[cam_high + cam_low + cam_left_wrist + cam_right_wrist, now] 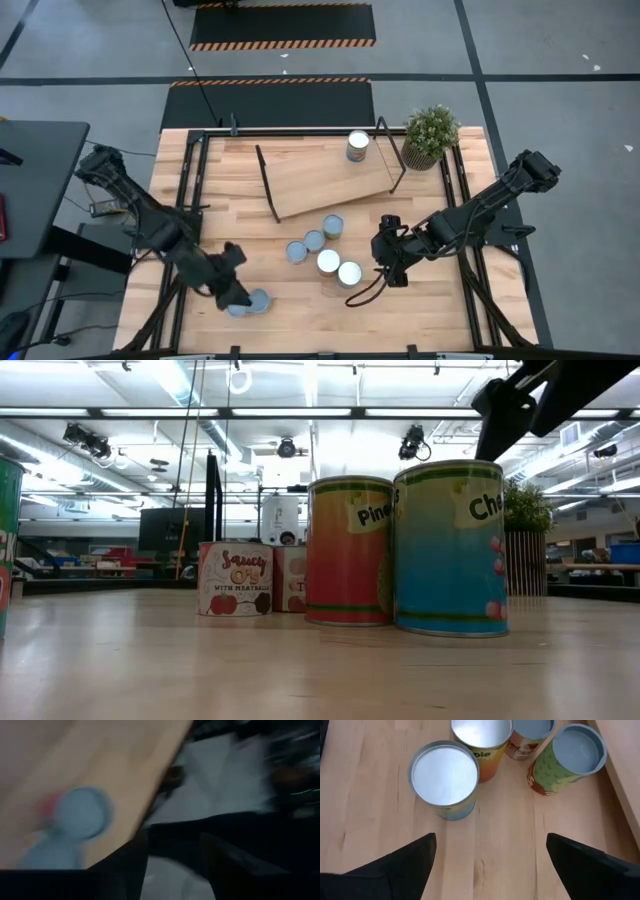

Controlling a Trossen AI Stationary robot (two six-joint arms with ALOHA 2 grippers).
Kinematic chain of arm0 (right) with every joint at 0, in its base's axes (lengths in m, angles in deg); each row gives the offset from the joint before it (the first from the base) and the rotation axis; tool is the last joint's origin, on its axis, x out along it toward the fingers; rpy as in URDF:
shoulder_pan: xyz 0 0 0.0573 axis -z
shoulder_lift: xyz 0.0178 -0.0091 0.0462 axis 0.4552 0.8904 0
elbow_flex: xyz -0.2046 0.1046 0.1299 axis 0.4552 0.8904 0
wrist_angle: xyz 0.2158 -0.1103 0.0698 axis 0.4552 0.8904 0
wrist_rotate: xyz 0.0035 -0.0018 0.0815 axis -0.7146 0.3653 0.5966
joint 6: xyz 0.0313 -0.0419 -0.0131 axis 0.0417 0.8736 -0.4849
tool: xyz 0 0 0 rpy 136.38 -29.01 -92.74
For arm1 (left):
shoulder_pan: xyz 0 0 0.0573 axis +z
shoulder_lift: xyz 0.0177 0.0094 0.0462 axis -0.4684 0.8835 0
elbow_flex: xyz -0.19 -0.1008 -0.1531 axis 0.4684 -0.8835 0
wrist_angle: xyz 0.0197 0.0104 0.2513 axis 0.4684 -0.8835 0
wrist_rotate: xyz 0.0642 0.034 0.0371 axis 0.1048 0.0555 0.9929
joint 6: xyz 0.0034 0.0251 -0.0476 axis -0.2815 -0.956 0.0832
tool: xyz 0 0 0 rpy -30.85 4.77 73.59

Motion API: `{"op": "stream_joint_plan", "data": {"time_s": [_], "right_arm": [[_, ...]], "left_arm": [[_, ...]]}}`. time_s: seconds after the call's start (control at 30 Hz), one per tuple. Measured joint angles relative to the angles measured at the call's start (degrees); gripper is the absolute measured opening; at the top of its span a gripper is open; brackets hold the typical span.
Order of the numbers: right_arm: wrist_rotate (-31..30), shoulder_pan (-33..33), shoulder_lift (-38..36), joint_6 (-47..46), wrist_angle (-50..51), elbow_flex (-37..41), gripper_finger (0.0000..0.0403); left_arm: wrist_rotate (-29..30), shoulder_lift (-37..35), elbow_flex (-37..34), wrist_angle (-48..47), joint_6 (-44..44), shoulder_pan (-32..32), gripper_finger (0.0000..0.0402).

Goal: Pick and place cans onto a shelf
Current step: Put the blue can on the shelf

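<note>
Wooden butcher-block worktop (420, 300) carries everything. Toward its far side, well beyond the arms, stands the shelf (325, 180), a pale board tilted between thin black frame ends, with 1 can (358, 146) upright on its far right part and a small potted plant (430, 135) just beside that end. Below the shelf's near edge 5 cans cluster in the middle of the worktop: a green-sided one (332, 226) nearest the board, 2 blue-topped ones (314, 240) (296, 251) beside it, then 2 white-topped ones, the orange-labelled can (328, 261) and the blue-labelled can (349, 273). In the low view those last 2 stand touching or nearly so, tallest in the row. The right hand (392, 268) hovers just right of the blue-labelled can, fingers (405, 862) spread wide and holding nothing, that can's white top ahead of them and to the left in its wrist view. The left hand (238, 296) sits at the near left of the worktop, over a separate blue-topped can (258, 300); its wrist view is blurred, but it is not gripping that can.
</note>
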Motion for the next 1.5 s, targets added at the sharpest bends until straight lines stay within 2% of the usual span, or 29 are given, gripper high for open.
{"op": "stream_joint_plan", "data": {"time_s": [0.13, 0.27, 0.43, 0.7, 0.9, 1.0, 1.23, 1.5], "right_arm": [[-0.18, 1.04, 0.00, 2.18, -0.44, 0.00, 0.0385], [-0.08, 2.80, 0.00, 3.25, -1.51, 0.00, 0.0385], [5.16, 4.41, 0.00, 3.21, -1.64, -1.46, 0.0387], [4.75, 4.45, 0.02, 3.28, -3.04, -2.32, 0.0393], [4.97, 4.67, 0.04, 2.87, -6.03, -1.52, 0.0399], [4.88, 4.16, 0.06, 2.64, -7.46, -0.02, 0.0399], [4.51, 1.24, 0.11, -0.17, -13.70, 7.04, 0.0400], [2.57, -0.18, 0.11, 1.76, -34.84, 18.88, 0.0400]], "left_arm": [[0.98, 6.30, 9.40, -19.36, -2.37, -2.75, 0.0158], [2.88, 9.95, 10.94, -26.09, -2.05, -3.22, 0.0151], [2.67, 11.98, 10.70, -24.65, -3.33, 1.37, 0.0169], [3.53, 13.38, 10.68, -20.95, -13.44, 10.83, 0.0222], [3.98, 16.55, 10.63, -15.77, -22.63, 15.22, 0.0258], [3.96, 17.81, 10.65, -12.56, -24.94, 16.87, 0.0260], [4.19, 18.49, 10.63, -11.56, -24.94, 18.49, 0.0241], [4.43, 18.49, 10.63, -10.60, -26.07, 18.89, 0.0223]]}}
